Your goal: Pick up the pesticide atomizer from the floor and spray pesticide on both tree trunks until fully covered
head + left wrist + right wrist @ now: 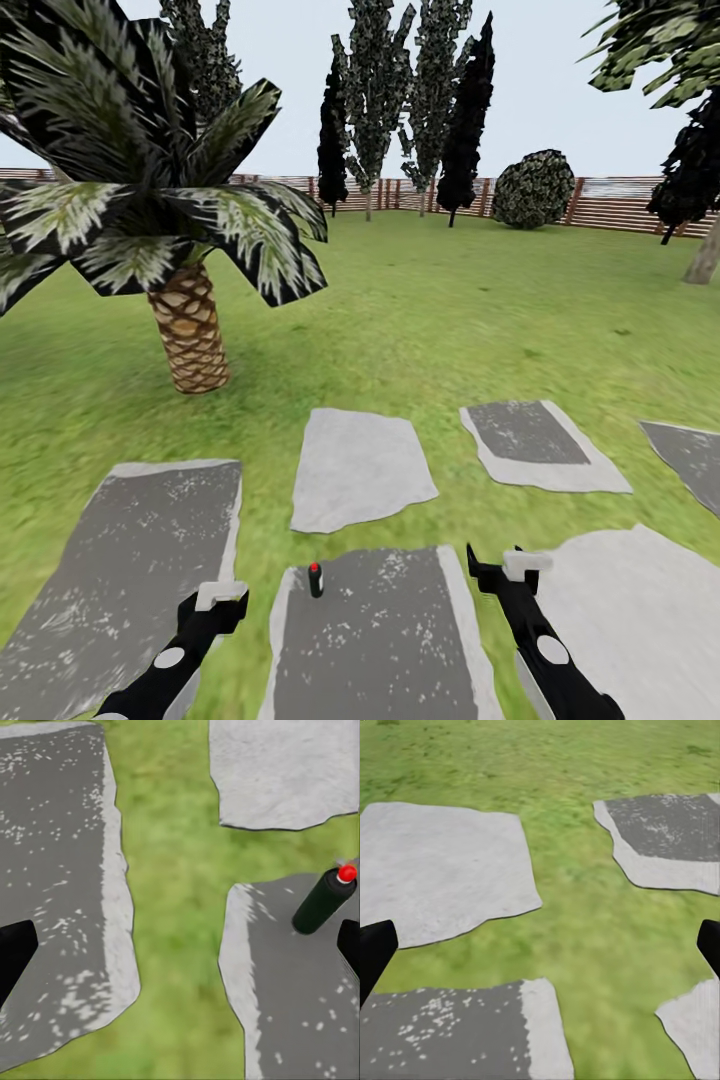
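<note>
The pesticide atomizer [315, 579], a small dark bottle with a red cap, stands on a grey paving slab [380, 640] between my two arms. In the left wrist view the atomizer [324, 900] lies ahead, toward one finger's side. My left gripper [218, 598] hovers over the grass strip beside that slab, open and holding nothing. My right gripper [512, 570] is open and holds nothing too, right of the bottle. A bare beige-grey trunk [703, 252] under a leafy crown shows far off at the right edge; I cannot tell whether it is one of the trees.
A short palm [188, 335] with a woven brown trunk stands ahead left. Several stone slabs [358, 468] lie in the grass lawn [450, 310]. Dark conifers [465, 120], a round shrub [532, 188] and the slatted wooden fence [620, 205] line the far side.
</note>
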Motion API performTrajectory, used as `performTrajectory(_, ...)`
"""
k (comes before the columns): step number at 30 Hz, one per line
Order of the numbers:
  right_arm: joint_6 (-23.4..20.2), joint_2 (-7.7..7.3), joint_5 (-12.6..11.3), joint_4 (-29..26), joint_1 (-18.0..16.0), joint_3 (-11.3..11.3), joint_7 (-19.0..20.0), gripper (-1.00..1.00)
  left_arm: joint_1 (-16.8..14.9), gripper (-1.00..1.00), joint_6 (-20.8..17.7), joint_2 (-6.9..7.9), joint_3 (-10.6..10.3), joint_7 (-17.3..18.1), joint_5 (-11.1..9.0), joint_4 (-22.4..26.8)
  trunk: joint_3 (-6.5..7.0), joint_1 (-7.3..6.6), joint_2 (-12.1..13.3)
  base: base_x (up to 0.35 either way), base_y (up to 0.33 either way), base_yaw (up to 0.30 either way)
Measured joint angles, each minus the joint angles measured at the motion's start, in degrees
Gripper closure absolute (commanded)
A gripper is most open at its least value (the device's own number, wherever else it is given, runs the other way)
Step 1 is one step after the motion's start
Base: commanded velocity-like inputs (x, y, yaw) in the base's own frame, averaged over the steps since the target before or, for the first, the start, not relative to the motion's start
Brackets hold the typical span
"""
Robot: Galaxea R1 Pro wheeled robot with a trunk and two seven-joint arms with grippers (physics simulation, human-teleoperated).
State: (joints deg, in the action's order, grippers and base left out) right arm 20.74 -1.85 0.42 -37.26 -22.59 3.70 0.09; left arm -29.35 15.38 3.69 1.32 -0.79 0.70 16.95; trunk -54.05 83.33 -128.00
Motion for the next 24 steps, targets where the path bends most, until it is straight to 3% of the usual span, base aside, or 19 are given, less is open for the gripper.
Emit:
performTrajectory(4,0.0,0.0,0.0,0.0,0.0,0.1,0.0,-1.0,0.0,-1.0,0.0,0.0,0.0,0.0,0.0,-0.1,0.0,0.0,0.0,0.26,0.0,-0.063)
performTrajectory(12,0.0,0.0,-0.1,-0.1,0.0,0.0,0.0,-1.0,0.1,-1.0,0.0,0.0,0.0,0.0,0.0,-0.1,0.0,0.0,0.0,0.056,-0.012,-0.179)
performTrajectory(24,0.0,0.08,-0.1,-0.1,0.0,0.0,0.0,-1.0,0.1,-1.0,0.0,-0.07,0.1,0.0,0.0,-0.1,0.0,0.0,0.0,0.134,-0.237,-0.006)
